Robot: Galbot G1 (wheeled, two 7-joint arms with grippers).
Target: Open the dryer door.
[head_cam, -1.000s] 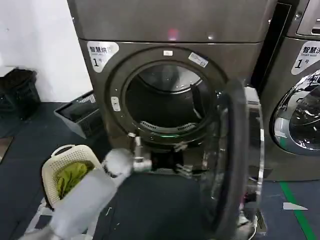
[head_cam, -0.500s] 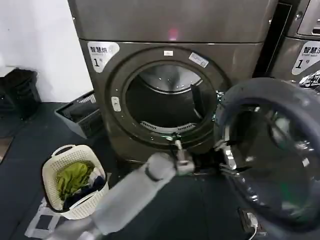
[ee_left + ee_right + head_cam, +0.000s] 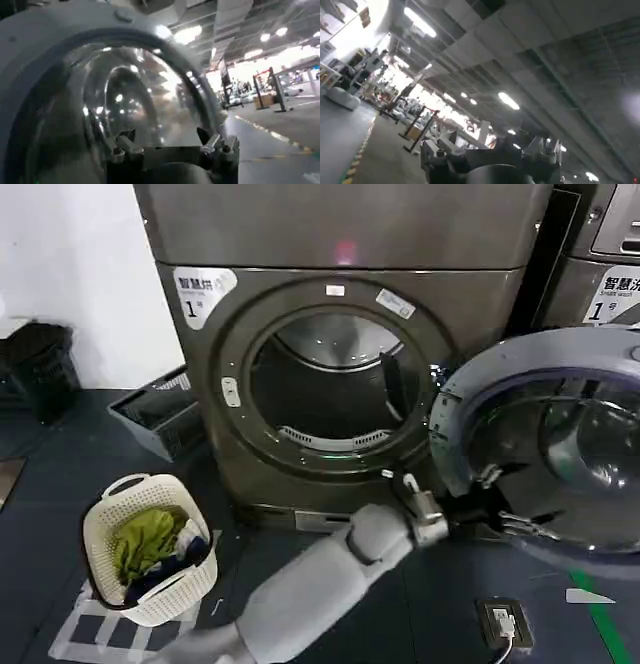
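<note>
The dryer (image 3: 340, 244) is a bronze-grey front loader with its round drum opening (image 3: 330, 394) uncovered. The dryer door (image 3: 468, 389) hangs swung out to the right, its grey inner face and domed glass turned toward me. My left arm reaches from the lower left across to the door's lower inner side. There my left gripper (image 3: 508, 502) is open against the glass, holding nothing. In the left wrist view the door (image 3: 45, 60) looms close, and the left gripper (image 3: 167, 142) has its fingers spread wide before the glass. My right gripper (image 3: 490, 150) is open, pointing up at a ceiling.
A cream laundry basket (image 3: 150, 549) with clothes stands on the floor at the left. A dark crate (image 3: 160, 419) and a black bin (image 3: 35, 369) lie behind it. A second machine (image 3: 600, 274) stands right of the dryer. A floor socket (image 3: 505, 621) and green tape (image 3: 600, 614) are below the door.
The door has swung from edge-on to wide open, its inner face now toward me. My left arm has swept to the right along with it.
</note>
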